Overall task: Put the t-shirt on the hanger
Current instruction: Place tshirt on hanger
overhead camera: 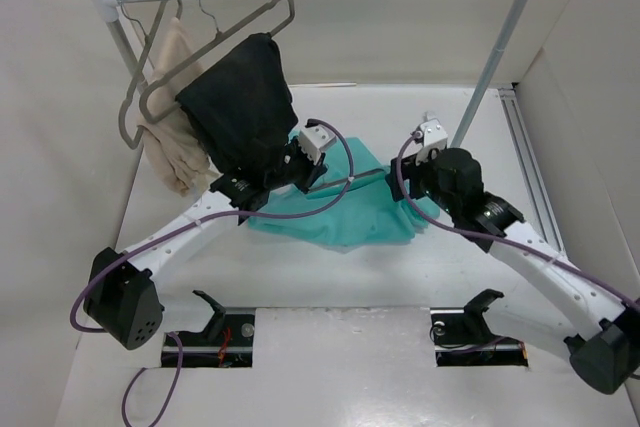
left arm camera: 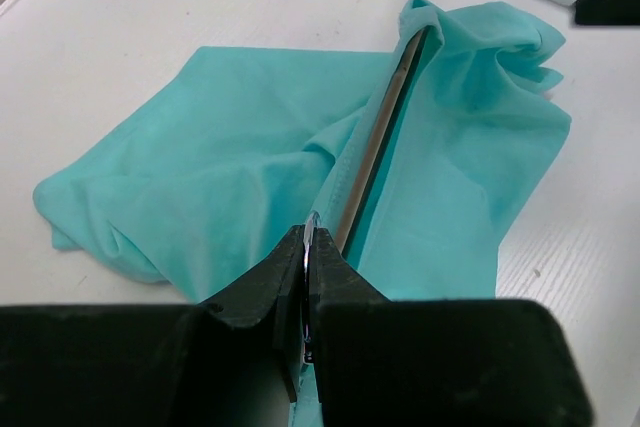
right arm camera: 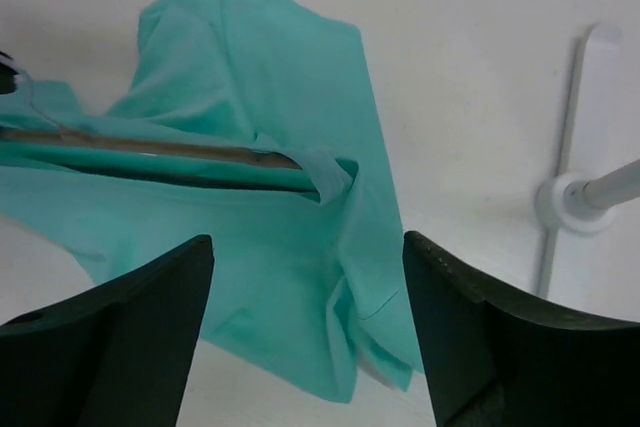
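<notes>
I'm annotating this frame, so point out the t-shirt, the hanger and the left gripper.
t-shirt point(overhead camera: 350, 222): top external view, its lower cloth.
hanger point(left arm camera: 377, 139): left wrist view, middle of its bar.
left gripper point(left arm camera: 308, 239): left wrist view, between its shut fingertips.

No readable text, labels, brands or numbers on anything in view.

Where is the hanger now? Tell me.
Centre of the top view: the hanger runs partly inside the t-shirt, one end pinched by the left gripper.
</notes>
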`<state>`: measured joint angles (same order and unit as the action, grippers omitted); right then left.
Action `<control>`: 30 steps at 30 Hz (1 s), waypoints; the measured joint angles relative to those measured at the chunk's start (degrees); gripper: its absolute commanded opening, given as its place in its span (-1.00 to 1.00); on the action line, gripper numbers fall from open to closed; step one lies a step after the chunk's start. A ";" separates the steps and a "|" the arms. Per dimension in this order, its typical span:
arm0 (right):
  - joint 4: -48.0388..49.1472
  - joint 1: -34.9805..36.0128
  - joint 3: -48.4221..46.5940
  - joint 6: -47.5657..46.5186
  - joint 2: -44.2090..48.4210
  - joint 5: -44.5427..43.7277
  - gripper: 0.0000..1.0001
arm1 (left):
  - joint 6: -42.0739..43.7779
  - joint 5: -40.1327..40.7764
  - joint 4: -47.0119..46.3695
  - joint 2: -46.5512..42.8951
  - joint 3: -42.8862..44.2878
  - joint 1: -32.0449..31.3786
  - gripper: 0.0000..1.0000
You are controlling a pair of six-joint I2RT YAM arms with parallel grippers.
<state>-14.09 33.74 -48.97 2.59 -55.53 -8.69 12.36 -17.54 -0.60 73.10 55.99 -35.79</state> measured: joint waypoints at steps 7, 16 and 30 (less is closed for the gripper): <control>2.86 -2.95 1.95 11.47 -7.67 0.55 0.51 | -0.46 -0.02 -0.92 0.02 0.00 0.00 -1.00; 4.98 -3.74 3.58 18.05 -12.20 0.52 0.40 | -1.01 -0.17 -0.94 0.02 0.02 0.00 -1.00; 12.02 -7.39 3.58 17.22 -21.75 1.64 -0.66 | -1.31 -1.49 -0.87 0.02 0.02 0.00 -1.00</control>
<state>-2.07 26.35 -45.39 19.81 -77.28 -7.05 11.05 -19.03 -1.48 73.12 56.01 -35.79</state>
